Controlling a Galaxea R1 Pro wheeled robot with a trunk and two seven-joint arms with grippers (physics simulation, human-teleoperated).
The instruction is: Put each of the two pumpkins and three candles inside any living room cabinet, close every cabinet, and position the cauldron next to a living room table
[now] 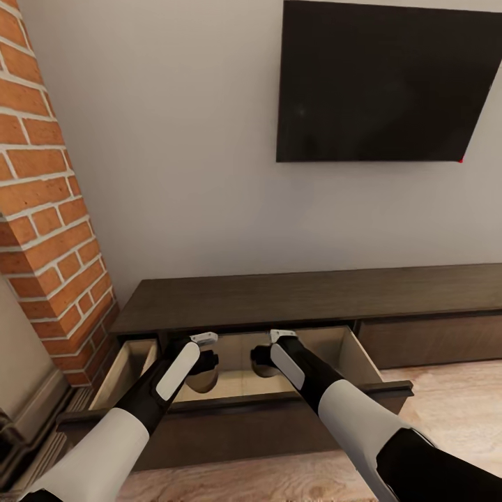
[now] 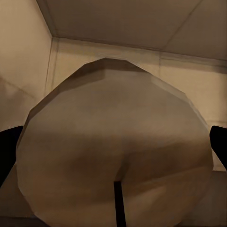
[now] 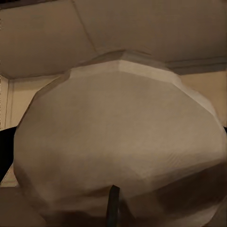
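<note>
The dark-brown cabinet [image 1: 307,296] stands against the wall with its left drawer [image 1: 230,418] pulled out, showing a pale beige inside. Both arms reach down into that drawer. My left gripper [image 1: 203,368] is shut on a cream-beige candle [image 1: 202,382] just above the drawer floor. My right gripper [image 1: 265,357] is shut on a second candle [image 1: 265,369] beside it. In the left wrist view the candle [image 2: 113,142] sits between dark fingers [image 2: 9,151], wick toward the camera. The right wrist view shows the other candle [image 3: 118,137] the same way, inside the drawer walls.
A red brick chimney [image 1: 49,209] and a stone-coloured fireplace surround [image 1: 21,369] close off the left. A black television [image 1: 390,80] hangs on the wall above the cabinet. A shut drawer front [image 1: 432,341] lies to the right, with light wood floor [image 1: 453,411] before it.
</note>
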